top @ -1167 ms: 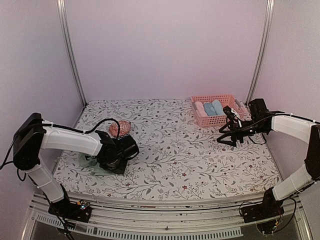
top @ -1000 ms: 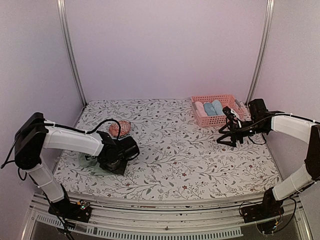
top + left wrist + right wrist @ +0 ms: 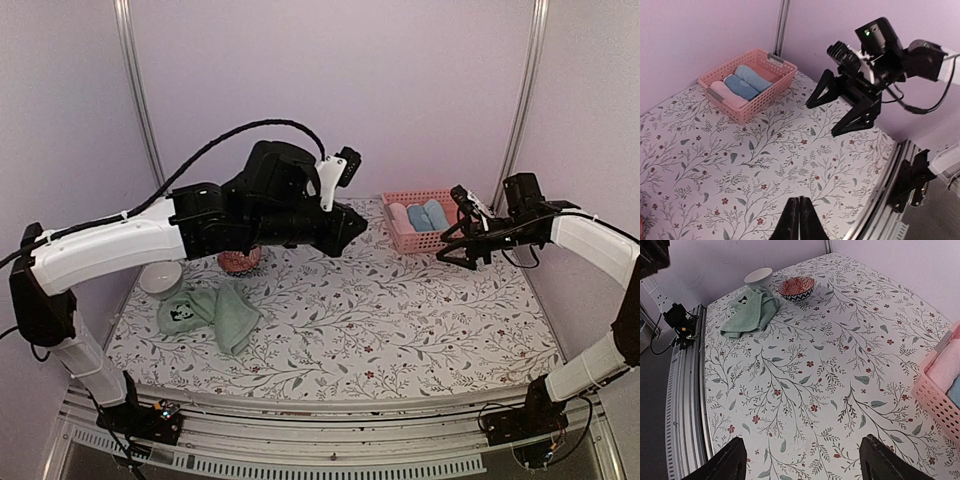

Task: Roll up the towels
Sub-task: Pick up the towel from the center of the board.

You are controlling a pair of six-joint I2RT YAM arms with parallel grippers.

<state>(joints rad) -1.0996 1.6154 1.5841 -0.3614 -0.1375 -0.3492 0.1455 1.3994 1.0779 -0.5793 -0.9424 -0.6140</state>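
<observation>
Inside the pink plastic basket (image 3: 425, 222) (image 3: 747, 82): three rolled cloths packed side by side, a pale pink roll (image 3: 400, 217) (image 3: 722, 90) at the left end as the top camera sees it, then two light blue rolled towels (image 3: 428, 215) (image 3: 745, 80) beside it. Empty space left at its right end, rolls lying flat below the slatted rim.

Well apart from the basket, over at the opposite, left side of the floral tablecloth (image 3: 380, 320): the sage green towel (image 3: 208, 312) (image 3: 750, 312), unrolled, crumpled and partly folded over itself, with a small black-and-white panda-like print (image 3: 181, 314) facing up. No letters legible on it. Just beside that towel, on its far side from the arms: a white bowl (image 3: 160, 278) (image 3: 759, 276), empty. Nearer the basket than the white bowl: a red patterned bowl (image 3: 240, 261) (image 3: 796, 288), partly hidden under the left arm from above.

Left gripper (image 3: 799, 220) (image 3: 360, 222): raised high above the cloth just left of the basket, fingers pressed together, holding nothing. Right gripper (image 3: 821, 120) (image 3: 802, 450) (image 3: 447, 248): in the air close by the basket's right front corner, fingers spread wide, nothing between them.
</observation>
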